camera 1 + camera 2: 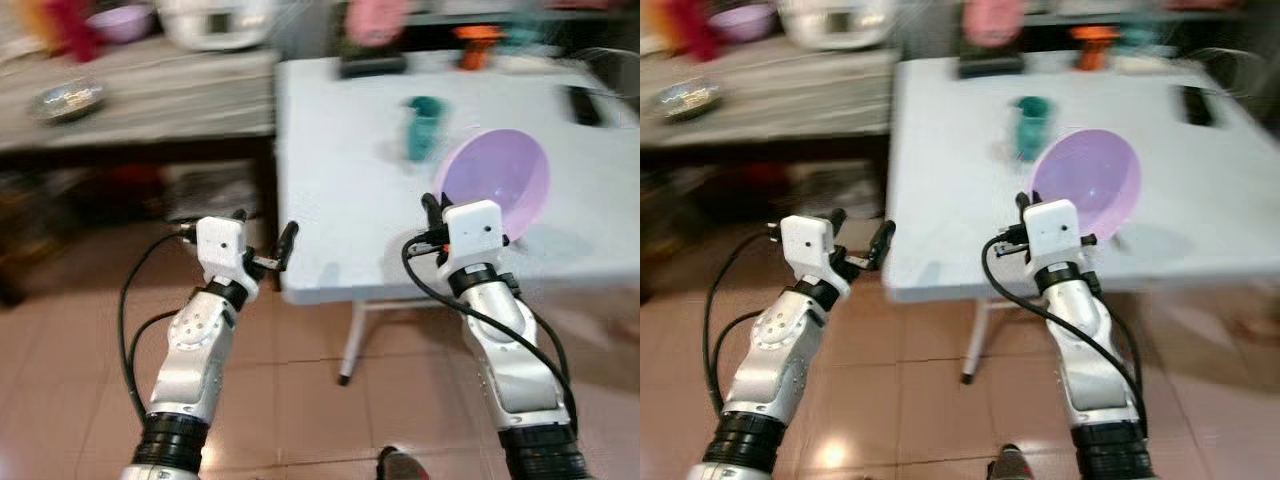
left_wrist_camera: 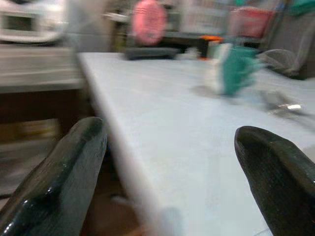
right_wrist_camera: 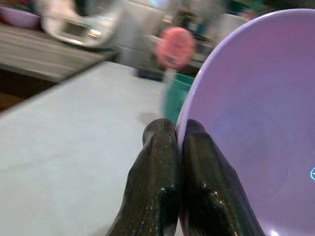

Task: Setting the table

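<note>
- Left eye view: the right gripper (image 1: 432, 212) is clenched on the rim of the purple bowl (image 1: 500, 180), which is tilted above the near part of the white table (image 1: 330, 170). The teal cup (image 1: 424, 127) stands at 11 o'clock from the bowl, close by. The left gripper (image 1: 264, 240) is released, with nothing in it, off the table's near-left corner over the tiled floor (image 1: 290, 400).
- Right eye view: same layout. A dark flat object (image 1: 1196, 104) lies at 1 o'clock from the bowl, well apart. The picture is blurred.
- Left wrist view: both fingers (image 2: 74, 167) are spread wide with the table edge between them and nothing held.
- Right wrist view: the two fingers (image 3: 155, 182) pinch the bowl's rim, one outside and one inside.
- Risk, as a judgement: the hold is a thin rim pinch on a tilted bowl, so it may swing or slip. Lowering it near the cup could knock the cup over.
</note>
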### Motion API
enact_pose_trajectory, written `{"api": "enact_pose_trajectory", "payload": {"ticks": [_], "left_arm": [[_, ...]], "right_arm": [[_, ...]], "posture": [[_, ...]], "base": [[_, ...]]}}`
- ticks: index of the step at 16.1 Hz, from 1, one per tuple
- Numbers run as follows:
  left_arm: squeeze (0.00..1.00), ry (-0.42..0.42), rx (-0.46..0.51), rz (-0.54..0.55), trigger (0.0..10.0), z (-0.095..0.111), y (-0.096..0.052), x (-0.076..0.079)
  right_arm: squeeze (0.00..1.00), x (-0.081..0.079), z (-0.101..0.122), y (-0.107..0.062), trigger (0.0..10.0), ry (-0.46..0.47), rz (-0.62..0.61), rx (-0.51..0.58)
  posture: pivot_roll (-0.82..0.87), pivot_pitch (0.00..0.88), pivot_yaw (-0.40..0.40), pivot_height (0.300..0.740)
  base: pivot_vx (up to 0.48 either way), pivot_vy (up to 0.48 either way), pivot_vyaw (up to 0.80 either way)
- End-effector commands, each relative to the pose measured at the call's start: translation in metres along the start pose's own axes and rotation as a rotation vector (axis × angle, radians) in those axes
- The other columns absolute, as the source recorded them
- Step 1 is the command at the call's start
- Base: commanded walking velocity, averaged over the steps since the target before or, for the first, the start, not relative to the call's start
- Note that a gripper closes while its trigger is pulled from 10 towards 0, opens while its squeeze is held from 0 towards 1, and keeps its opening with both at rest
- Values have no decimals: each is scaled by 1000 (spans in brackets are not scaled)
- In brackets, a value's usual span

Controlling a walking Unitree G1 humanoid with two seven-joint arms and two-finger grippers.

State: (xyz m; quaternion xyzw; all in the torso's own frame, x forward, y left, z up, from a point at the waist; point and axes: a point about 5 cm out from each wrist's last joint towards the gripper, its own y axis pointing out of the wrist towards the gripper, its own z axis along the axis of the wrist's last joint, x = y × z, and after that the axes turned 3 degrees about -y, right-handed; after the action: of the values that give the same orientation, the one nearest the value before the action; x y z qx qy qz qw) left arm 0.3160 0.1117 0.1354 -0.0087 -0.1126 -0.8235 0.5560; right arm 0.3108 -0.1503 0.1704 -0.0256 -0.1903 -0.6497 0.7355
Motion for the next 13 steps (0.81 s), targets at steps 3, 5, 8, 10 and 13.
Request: {"api": "enact_pose_trajectory", "payload": {"ticks": [3,5,8,10,13], "left_arm": [[0,10,2,10,10000,-1,-2,-3],[0,11,6,13,10000,-2,-2,-1],[0,12,5,17,10000,-2,-2,-1],[0,16,7,29,10000,-2,-2,-2],[0,21,7,40,10000,-3,-1,-3]], "right_arm": [[0,0,9,1,10000,2,-5,31],[0,0,10,1,10000,1,2,36],[0,0,9,0,10000,-4,5,36],[0,-1,10,0,10000,-6,5,41],[0,-1,10,1,10000,-2,6,39]], "posture": [[-216,82,43,740],[-215,84,43,740],[-214,86,44,740],[-212,89,43,740],[-207,85,43,740]], "base": [[0,313,-254],[0,345,0],[0,366,0],[0,373,247],[0,386,492]]}}
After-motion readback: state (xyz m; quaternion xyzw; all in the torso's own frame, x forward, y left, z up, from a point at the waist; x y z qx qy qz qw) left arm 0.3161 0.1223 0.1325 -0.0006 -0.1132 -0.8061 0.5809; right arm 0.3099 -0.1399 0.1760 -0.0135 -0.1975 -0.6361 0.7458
